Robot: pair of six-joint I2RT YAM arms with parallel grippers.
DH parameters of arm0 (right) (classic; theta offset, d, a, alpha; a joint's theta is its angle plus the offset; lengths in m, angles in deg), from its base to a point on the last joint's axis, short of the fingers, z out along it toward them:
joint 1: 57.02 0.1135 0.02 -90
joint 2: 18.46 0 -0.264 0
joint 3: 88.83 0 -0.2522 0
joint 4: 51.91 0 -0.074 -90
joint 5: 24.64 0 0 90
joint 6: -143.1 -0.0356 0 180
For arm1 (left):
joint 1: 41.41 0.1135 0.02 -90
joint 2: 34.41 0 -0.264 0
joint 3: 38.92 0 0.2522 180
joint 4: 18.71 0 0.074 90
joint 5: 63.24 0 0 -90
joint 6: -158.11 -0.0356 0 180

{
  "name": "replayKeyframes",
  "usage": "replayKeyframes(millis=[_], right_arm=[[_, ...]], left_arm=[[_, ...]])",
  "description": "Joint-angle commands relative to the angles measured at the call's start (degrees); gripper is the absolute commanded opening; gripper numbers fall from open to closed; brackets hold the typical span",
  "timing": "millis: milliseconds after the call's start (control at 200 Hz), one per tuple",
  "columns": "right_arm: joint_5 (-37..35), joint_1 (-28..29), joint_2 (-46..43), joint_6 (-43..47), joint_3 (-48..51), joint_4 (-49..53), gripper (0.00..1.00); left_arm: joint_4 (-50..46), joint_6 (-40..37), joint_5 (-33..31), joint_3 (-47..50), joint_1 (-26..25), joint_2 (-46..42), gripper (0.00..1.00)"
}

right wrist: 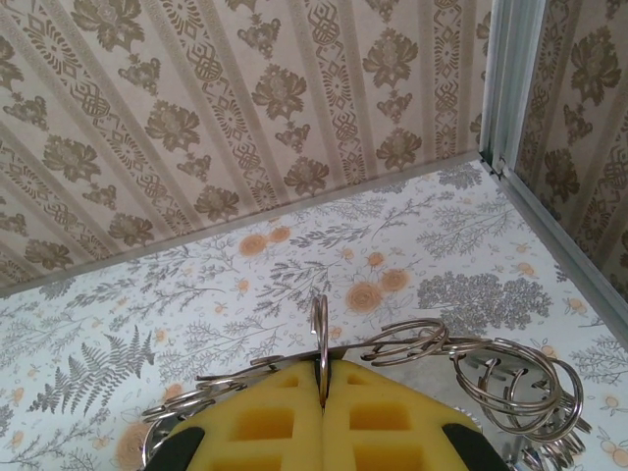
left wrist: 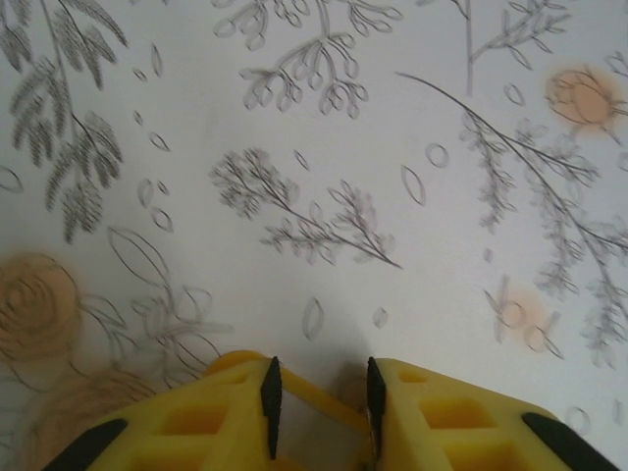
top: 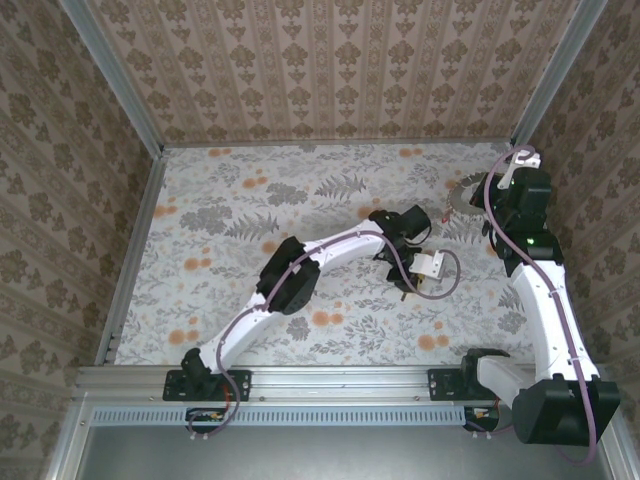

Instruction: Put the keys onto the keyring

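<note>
Right pincer (right wrist: 322,381) clamped on keyring (right wrist: 319,332), lower edge hidden

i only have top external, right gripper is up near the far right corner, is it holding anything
observer: yes, the right gripper is shut on a thin silvery metal split ring standing upright between its yellow fingers
operator: just that one ring
observer: no, more silvery rings bunch on both sides of it
operator: and the left gripper
observer: the left gripper has its jaws apart, with pale floral tablecloth showing between them
</note>
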Motion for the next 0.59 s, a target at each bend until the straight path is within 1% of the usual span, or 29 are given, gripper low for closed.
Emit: replayKeyframes(millis=[0,90,185,315,460,590], right_arm=[[1.55,-0.33,-1.27,0.93,-1.59,-2.07,0.00],[2.32,-0.33,-1.19,0.95,-1.59,-2.34,0.00],[2.88,-0.33,-1.19,1.03,-1.59,-2.34,0.00],[3.45,-0.33,-1.21,1.40,-1.59,-2.34,0.00],[4.14,-0.33,-1.54,1.82,-1.24,-2.68,0.00],[5.13,-0.33,-1.29,2.27,-1.58,-2.44,0.00]], left_arm=[[1.95,0.85,1.04,5.47,0.96,-3.58,0.37],[3.74,2.00,3.05,6.82,1.78,-5.11,0.41],[3.82,2.46,4.44,6.83,2.55,-5.71,0.43],[3.45,1.34,4.77,7.48,2.95,-6.24,0.46],[3.97,2.52,5.84,7.96,3.45,-6.85,0.48],[4.10,1.46,5.82,9.39,3.53,-8.91,0.50]])
